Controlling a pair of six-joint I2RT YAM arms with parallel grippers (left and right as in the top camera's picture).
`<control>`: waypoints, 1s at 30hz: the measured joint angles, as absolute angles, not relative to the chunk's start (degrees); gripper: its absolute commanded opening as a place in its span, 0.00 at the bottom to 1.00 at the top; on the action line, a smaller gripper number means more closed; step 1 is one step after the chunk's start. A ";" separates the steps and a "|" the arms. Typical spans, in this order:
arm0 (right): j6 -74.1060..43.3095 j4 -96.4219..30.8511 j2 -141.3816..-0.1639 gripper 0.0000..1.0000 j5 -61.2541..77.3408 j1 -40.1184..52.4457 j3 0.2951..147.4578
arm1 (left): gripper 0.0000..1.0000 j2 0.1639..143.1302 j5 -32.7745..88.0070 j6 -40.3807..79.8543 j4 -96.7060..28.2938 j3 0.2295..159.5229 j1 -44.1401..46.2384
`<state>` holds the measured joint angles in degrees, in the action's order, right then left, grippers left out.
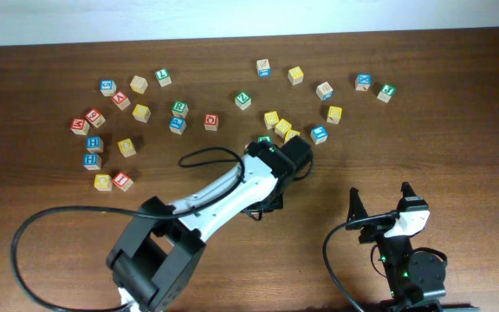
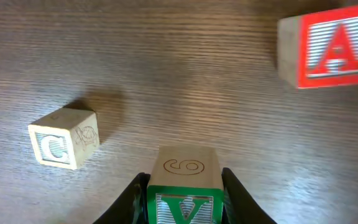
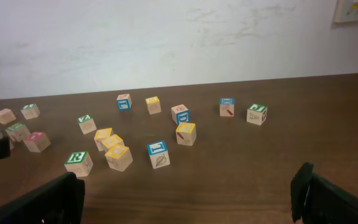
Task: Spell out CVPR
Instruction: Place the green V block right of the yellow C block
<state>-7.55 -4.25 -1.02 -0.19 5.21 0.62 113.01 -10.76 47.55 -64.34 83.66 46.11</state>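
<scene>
My left gripper (image 2: 185, 202) is shut on a green V block (image 2: 186, 186) and holds it just over the wood. A pale C block (image 2: 62, 138) lies to its left, apart from it. A red A block (image 2: 331, 50) sits at the upper right. In the overhead view the left gripper (image 1: 284, 169) is mid-table and the arm hides its fingertips, the V and the C. A green R block (image 3: 78, 163) sits near yellow blocks and also shows in the overhead view (image 1: 264, 139). My right gripper (image 3: 188, 199) is open and empty at the front right (image 1: 379, 201).
Many letter blocks lie across the far half of the table: a cluster at the left (image 1: 111, 130), yellow ones (image 1: 281, 127) and a blue one (image 1: 319, 134) in the middle, more at the right (image 1: 364, 82). The left arm's cable (image 1: 50, 225) loops at the front left.
</scene>
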 measured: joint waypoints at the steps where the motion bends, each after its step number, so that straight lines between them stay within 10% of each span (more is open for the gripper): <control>1: -7.62 -4.25 -1.02 0.98 -0.19 5.21 0.62 | 0.27 113.16 -11.03 47.53 -64.34 83.09 45.91; 30: -7.55 -4.25 -1.02 0.98 -0.19 5.21 0.62 | 0.28 113.19 -4.47 38.57 -58.22 76.27 38.09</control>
